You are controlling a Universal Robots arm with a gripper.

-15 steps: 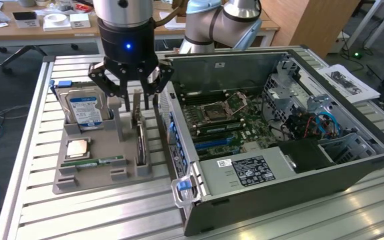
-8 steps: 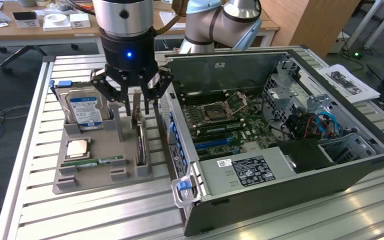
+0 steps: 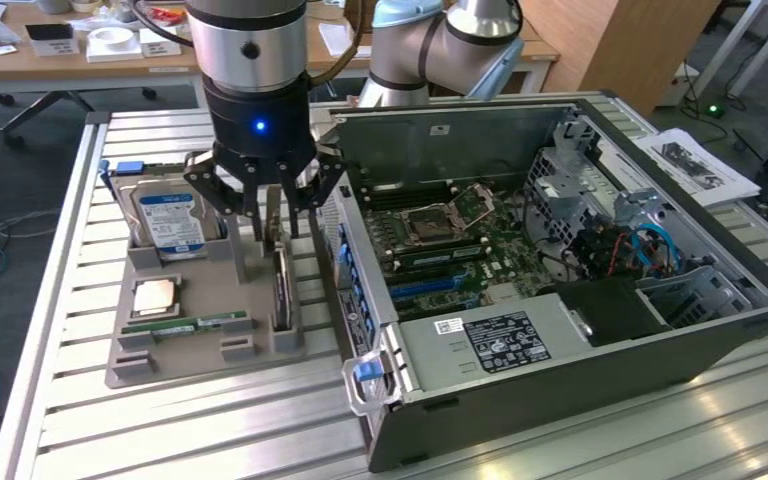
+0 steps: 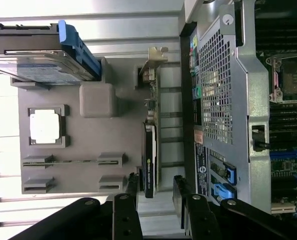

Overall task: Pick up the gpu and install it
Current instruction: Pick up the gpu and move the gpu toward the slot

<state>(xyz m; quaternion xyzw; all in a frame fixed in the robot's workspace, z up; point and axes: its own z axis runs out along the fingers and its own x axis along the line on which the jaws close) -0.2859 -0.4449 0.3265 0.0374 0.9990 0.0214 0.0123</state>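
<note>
A: What stands edge-on in the grey holder [image 4: 88, 135]?
B: The gpu [image 4: 151, 130], beside the computer case [image 4: 223, 100]. The gripper [image 4: 156, 187], fingers spread apart, flanks the card's near end.

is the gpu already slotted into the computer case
No, the gpu stands on edge in the gray holder beside the case, with the gripper open over it.

Nothing can be read. Beside the computer case [image 3: 558, 400], the hard drive [image 3: 171, 222] bears a blue-white label and the gpu [image 4: 149, 170] pale edge lettering. Inside the case lies a white sticker [image 3: 502, 342]. All are illegible.
</note>
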